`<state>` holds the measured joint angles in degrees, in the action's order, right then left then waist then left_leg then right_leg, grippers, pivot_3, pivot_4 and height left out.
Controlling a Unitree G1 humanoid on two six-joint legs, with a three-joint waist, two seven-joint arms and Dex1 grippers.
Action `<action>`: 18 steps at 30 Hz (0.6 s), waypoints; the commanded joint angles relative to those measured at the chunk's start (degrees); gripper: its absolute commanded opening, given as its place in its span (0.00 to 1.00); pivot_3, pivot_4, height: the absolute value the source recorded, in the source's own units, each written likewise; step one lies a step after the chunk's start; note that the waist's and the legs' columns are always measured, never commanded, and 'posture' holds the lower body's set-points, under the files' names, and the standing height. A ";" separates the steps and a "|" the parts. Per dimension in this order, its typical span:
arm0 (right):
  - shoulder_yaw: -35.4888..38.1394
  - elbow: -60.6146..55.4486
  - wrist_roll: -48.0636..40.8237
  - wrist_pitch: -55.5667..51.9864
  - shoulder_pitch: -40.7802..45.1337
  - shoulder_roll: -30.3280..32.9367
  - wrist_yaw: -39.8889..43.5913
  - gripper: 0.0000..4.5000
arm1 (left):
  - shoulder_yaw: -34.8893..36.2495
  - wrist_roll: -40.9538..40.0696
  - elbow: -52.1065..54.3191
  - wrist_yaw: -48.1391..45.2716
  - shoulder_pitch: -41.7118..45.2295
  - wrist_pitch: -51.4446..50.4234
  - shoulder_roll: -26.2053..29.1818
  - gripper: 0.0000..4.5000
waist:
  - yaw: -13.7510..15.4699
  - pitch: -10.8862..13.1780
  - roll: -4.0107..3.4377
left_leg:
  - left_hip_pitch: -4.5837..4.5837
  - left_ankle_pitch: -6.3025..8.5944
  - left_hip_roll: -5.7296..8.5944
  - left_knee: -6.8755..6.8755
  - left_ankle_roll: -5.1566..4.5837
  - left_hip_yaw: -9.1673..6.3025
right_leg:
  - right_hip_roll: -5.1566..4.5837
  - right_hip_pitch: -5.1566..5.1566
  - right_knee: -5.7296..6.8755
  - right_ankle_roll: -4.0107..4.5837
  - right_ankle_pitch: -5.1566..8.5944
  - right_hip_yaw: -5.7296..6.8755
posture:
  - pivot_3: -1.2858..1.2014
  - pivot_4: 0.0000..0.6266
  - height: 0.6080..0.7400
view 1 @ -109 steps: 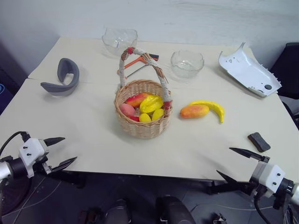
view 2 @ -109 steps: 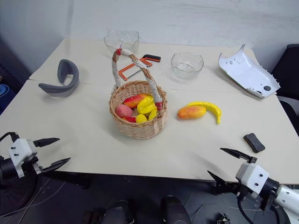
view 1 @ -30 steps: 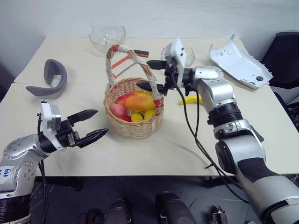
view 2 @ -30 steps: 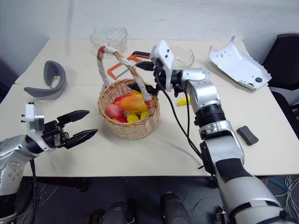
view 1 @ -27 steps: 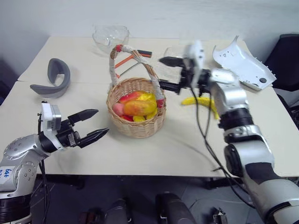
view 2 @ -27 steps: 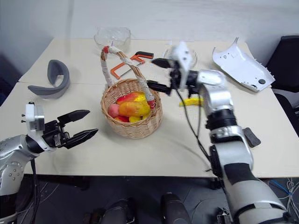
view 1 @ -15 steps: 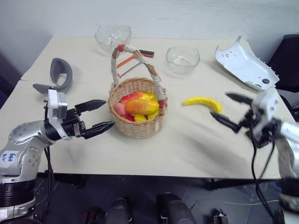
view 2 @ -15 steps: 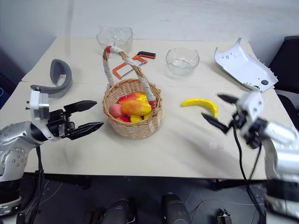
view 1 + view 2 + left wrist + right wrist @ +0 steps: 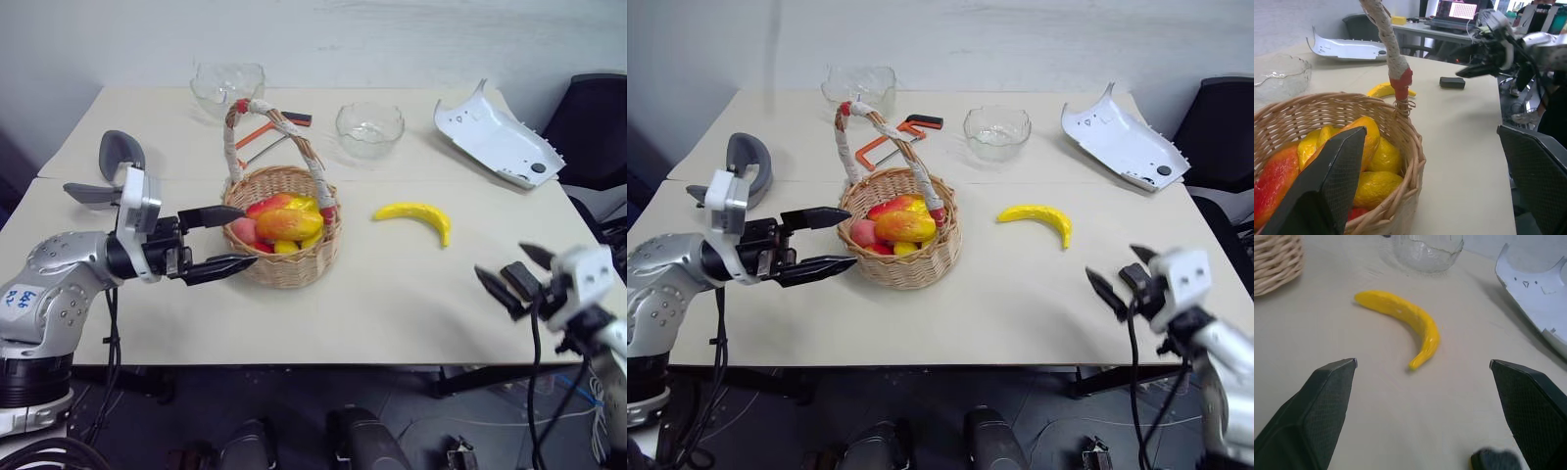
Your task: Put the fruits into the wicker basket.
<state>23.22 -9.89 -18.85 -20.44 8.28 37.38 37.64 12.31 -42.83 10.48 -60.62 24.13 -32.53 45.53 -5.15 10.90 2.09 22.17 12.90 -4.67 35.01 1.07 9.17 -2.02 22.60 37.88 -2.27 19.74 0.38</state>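
Note:
The wicker basket (image 9: pixel 284 257) stands mid-table, holding the orange-red mango (image 9: pixel 289 223) on top of smaller yellow and pink fruits. To its right the yellow banana (image 9: pixel 416 213) lies on the bare tabletop. My left gripper (image 9: pixel 245 235) is open and empty, level, its fingertips right at the basket's left wall. My right gripper (image 9: pixel 502 262) hangs open and empty at the table's front right edge, short of the banana (image 9: pixel 1405 313), which lies ahead between its fingers (image 9: pixel 1322 406).
Two clear glass bowls (image 9: pixel 227 86) (image 9: pixel 369 125) stand at the back. A white plastic shell (image 9: pixel 495 137) lies back right. A grey curved piece (image 9: pixel 113 162) lies at the left, an orange-handled tool (image 9: pixel 269 132) sits behind the basket, and a small black block (image 9: pixel 1452 82) is near the right edge.
My right arm swung away from above the basket, right and down to the table's front edge, staying open. My left gripper moved up to the basket's left side. The mango stays in the basket.

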 commanded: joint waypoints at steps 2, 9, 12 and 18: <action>-6.90 9.84 4.07 -4.88 10.22 2.23 -2.24 0.99 | 0.48 0.90 0.25 -0.09 0.75 2.21 -0.79 1.00 | 0.49 0.00 0.00 | 0.03 -0.01 -0.08 0.00 0.13 -0.09 | 0.16 0.02 0.02 0.02 0.01 -0.01 | 0.52 0.24 1.00; -18.22 39.62 11.50 -3.53 33.46 -0.65 -2.68 0.99 | 2.28 0.43 2.10 1.11 -0.94 2.02 -0.76 1.00 | 0.41 0.04 -0.05 | 0.30 0.09 -0.14 0.04 0.44 0.05 | 0.42 0.33 0.04 -0.16 0.33 -0.43 | 0.52 0.24 1.00; -19.11 50.52 12.93 -1.17 38.80 -3.17 -4.57 0.99 | 3.20 0.12 3.49 1.99 -2.28 1.92 -0.79 1.00 | 0.29 0.04 -0.05 | 0.29 0.19 -0.15 0.07 0.50 0.10 | 0.49 0.34 0.02 -0.21 0.39 -0.53 | 0.52 0.24 1.00; -19.21 56.24 12.16 0.15 41.80 -4.84 0.07 0.71 | 5.23 -0.91 6.13 3.54 -4.85 1.09 -0.25 1.00 | 0.19 0.04 -0.05 | 0.29 0.23 -0.17 0.18 0.45 0.26 | 0.49 0.39 0.10 -0.26 0.38 -0.69 | 0.52 0.24 1.00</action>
<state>3.40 45.87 -5.99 -21.09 49.28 32.41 36.20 15.40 -42.55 14.62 -57.42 19.47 -31.40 44.43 -4.96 10.94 2.04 22.43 13.13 -4.84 35.20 1.52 9.45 -1.54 22.99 38.01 -2.54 20.12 -0.34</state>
